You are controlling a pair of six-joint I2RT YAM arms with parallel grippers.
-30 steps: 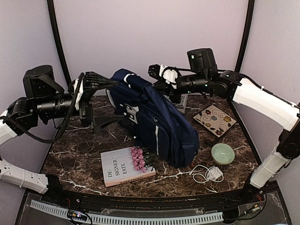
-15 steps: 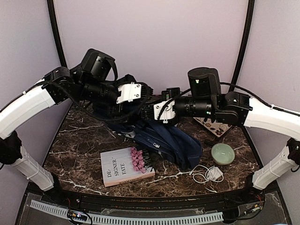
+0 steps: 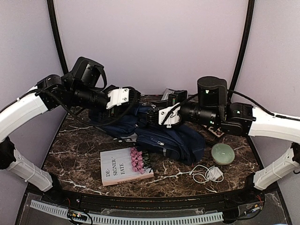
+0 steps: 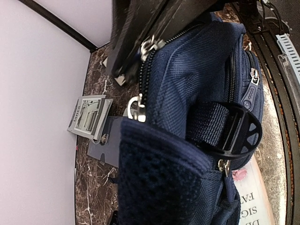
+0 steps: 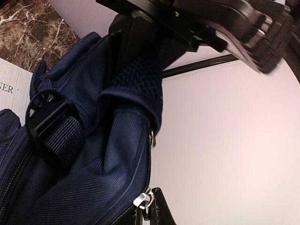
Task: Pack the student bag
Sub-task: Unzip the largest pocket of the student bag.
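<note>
**Both grippers clamped on the slumped bag**

The marble table [image 3: 75, 145] carried everything. The navy bag [image 3: 178, 140] lay slumped across the table's middle, directly beneath and between the two grippers. Its upper edge was drawn up to them, and its bulk spread out under the right arm.

The left gripper [image 3: 136, 104] reached in from the left, jaws pressed together on a fold of the bag's mesh panel [image 5: 138, 82]. The right gripper [image 3: 151, 115] faced it from the right, just beside it. Its jaws were likewise closed, pinching the bag's zipped edge.

Below the left gripper, toward the arm bases, a pale book [image 3: 123, 168] lay flat just beside the bag. To the right of the right gripper, on the near side of that arm's forearm, a green bowl [image 3: 222, 153] stood upright just beside the bag's end. A white cable [image 3: 208, 173] lay coiled closer to the bases than the bowl.

On the far side of the grippers, by the wall, a flat grey book [image 4: 89, 115] rested on the table.

A pink cluster [image 3: 137, 159] sat on the pale book's right half, on the edge nearest the grippers; what it was could not be told.

On the bag below the pinched edge, a black buckle [image 4: 234, 133] held a navy strap. A metal zip pull [image 4: 147, 47] hung right against the right gripper's fingers, and a second pull [image 4: 135, 107] hung a little further down the same zip.
</note>
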